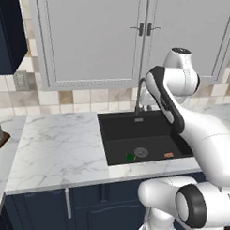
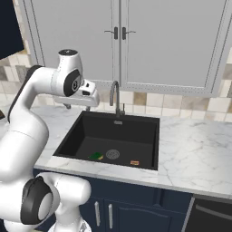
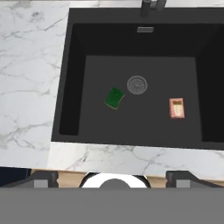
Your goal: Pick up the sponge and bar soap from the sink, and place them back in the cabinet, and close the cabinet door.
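Hovering wide open and empty high above the sink (image 3: 70, 78), the fingers (image 3: 112, 177) have nothing picked up yet: the sponge (image 3: 114, 98) and bar soap (image 3: 176, 108) lie far below them on the basin floor, either side of the drain (image 3: 137, 84).

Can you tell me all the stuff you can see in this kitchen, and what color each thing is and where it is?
sponge: one, green with a yellow edge, on the sink floor just left of the drain.
bar soap: one, orange-brown, on the sink floor right of the drain.
sink: one, black, set into the counter.
drain: one, grey, round, mid sink floor.
tap: one, dark grey, curved, behind the sink.
counter: one, white marble, around the sink.
wall cabinets: two doors, light grey, above the sink.
navy cabinet: one, dark blue, upper left.
pincer: one, open, above the sink's front edge.
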You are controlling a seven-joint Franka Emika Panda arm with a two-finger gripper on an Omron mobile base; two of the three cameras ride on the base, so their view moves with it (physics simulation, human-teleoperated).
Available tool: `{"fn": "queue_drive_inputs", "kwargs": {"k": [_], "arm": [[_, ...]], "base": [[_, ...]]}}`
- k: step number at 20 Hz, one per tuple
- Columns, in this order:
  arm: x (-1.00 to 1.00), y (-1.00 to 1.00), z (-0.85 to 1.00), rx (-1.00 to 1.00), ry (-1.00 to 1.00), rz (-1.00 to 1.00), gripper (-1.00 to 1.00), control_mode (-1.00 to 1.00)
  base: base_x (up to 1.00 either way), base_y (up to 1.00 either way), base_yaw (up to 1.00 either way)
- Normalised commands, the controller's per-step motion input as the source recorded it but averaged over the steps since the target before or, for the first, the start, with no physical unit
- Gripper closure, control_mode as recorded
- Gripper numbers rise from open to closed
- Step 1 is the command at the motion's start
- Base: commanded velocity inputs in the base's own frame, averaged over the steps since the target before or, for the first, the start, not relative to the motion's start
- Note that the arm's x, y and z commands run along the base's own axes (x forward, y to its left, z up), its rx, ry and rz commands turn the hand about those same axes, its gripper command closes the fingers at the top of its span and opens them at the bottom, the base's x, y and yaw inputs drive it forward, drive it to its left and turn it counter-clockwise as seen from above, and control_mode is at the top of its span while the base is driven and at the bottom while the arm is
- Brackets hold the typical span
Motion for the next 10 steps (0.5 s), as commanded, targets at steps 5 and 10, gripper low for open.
{"fn": "queue_drive_inputs", "kwargs": {"k": [5, 10], "arm": [[0.09, 0.0, -0.26, 0.0, 0.0, 0.0, -1.0, -1.0], [0.14, 0.0, -0.27, 0.0, 0.01, 0.0, -1.0, -1.0]], "base": [[0.0, 0.0, 0.0], [0.0, 0.0, 0.0]]}}
